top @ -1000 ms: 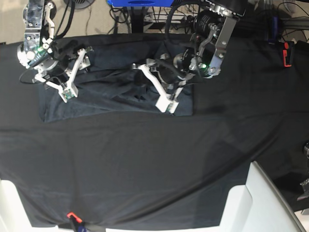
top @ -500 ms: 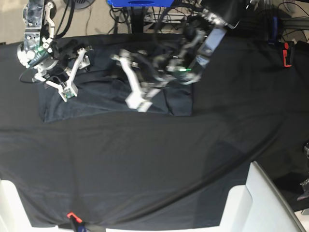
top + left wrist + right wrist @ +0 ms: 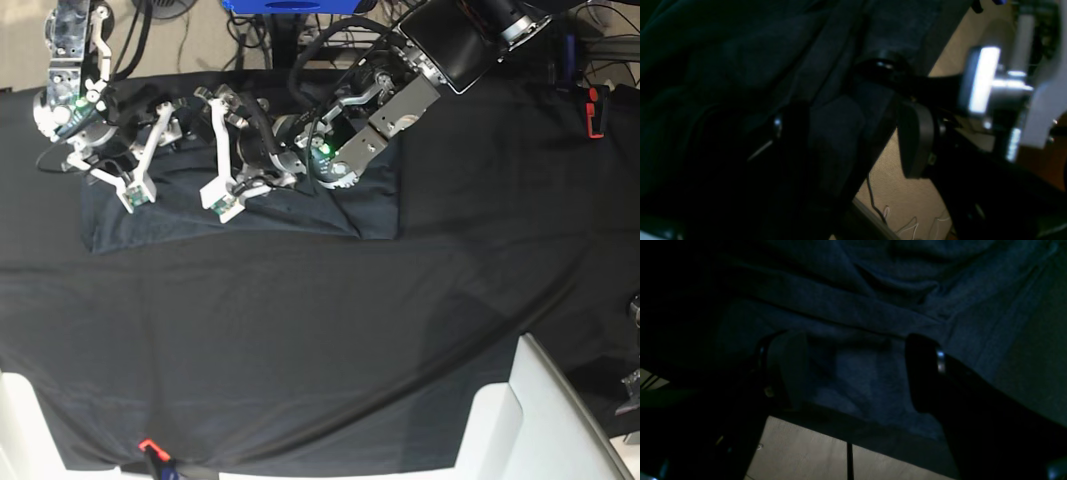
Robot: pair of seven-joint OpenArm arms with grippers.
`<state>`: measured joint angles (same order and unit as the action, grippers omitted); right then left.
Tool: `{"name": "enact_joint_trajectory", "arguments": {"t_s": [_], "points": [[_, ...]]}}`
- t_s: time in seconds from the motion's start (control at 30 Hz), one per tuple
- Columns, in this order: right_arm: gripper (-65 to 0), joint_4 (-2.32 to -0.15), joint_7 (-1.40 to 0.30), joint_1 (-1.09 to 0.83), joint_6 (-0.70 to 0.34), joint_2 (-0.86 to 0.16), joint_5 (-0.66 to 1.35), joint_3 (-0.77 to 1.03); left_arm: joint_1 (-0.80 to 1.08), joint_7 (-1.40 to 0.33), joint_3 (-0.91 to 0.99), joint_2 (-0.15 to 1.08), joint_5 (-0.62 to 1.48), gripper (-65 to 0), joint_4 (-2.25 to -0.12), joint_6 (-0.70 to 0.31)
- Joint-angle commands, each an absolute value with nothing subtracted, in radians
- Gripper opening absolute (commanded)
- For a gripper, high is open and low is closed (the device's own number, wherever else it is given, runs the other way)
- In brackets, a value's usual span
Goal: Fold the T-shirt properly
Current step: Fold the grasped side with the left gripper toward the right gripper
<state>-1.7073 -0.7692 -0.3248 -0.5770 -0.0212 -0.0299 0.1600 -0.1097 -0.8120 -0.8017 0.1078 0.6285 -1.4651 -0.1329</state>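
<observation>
The T-shirt (image 3: 300, 215) lies as a dark slate-grey band across the far part of the black cloth, creased and partly folded. My left gripper (image 3: 232, 190) has reached over it to its left-middle and hangs well above the fabric. In the left wrist view the left gripper (image 3: 850, 136) stands open, with the T-shirt (image 3: 740, 50) under and between the fingers. My right gripper (image 3: 140, 160) is over the shirt's left end. The right wrist view shows the right gripper (image 3: 855, 373) open too, both dark fingers apart above the wrinkled T-shirt (image 3: 873, 306).
The black tablecloth (image 3: 300, 350) covers the table. A white block (image 3: 520, 420) sits at the near right corner, a red-and-black clamp (image 3: 595, 110) at the far right, an orange clip (image 3: 148, 446) at the near edge. Beige floor (image 3: 893, 200) shows past the table's far edge.
My left arm has swung leftward across the shirt, from its right part to its left-middle, and its jaws have opened wider. The right gripper has barely shifted.
</observation>
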Motion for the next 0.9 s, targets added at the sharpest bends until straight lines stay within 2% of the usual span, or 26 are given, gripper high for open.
{"name": "enact_joint_trajectory", "arguments": {"t_s": [0.0,0.1,0.13,0.17,0.2,0.23,0.27,0.3,0.43,0.73,0.87], "points": [[-22.5,-1.719,-0.756,-0.320,-0.585,-0.024,-0.018,0.160,-0.122,-0.782,-0.796,0.097,0.654,-24.7,-1.517,-0.142],[-22.5,-1.719,-0.756,-0.320,-0.585,-0.024,-0.018,0.160,-0.102,-0.782,-0.760,0.165,0.654,-25.2,-1.606,-0.139],[-22.5,-1.719,-0.756,-0.320,-0.585,-0.024,-0.018,0.160,-0.074,-0.782,-0.723,0.186,0.656,-28.3,-1.641,-0.137],[-22.5,-1.718,-0.756,-0.320,-0.585,-0.024,-0.018,0.160,-0.050,-0.782,-0.677,0.203,0.656,-33.2,-1.666,-0.137],[-22.5,-1.718,-0.756,-0.320,-0.585,-0.024,-0.018,0.160,-0.013,-0.782,-0.619,0.220,0.656,-41.8,-1.692,-0.137],[-22.5,-1.718,-0.756,-0.320,-0.585,-0.024,-0.018,0.160,0.021,-0.782,-0.568,0.228,0.656,-50.8,-1.709,-0.137],[-22.5,-1.718,-0.756,-0.320,-0.585,-0.024,-0.018,0.160,0.056,-0.782,-0.504,0.231,0.656,-62.9,-1.722,-0.137],[-22.5,-1.718,-0.756,-0.320,-0.585,-0.024,-0.018,0.160,0.084,-0.782,-0.453,0.232,0.650,-65.0,-1.727,-0.137],[-22.5,-1.718,-0.756,-0.320,-0.585,-0.024,-0.018,0.156,0.166,-0.785,-0.317,0.231,0.647,-65.0,-1.719,-0.137],[-22.5,-1.718,-0.756,-0.320,-0.585,-0.022,-0.018,0.154,0.166,-0.842,-0.306,0.225,0.645,-65.0,-1.673,-0.136],[-22.5,-1.718,-0.756,-0.323,-0.585,-0.022,-0.018,0.159,0.163,-0.842,-0.312,0.222,0.645,-65.0,-1.644,-0.065]]}}
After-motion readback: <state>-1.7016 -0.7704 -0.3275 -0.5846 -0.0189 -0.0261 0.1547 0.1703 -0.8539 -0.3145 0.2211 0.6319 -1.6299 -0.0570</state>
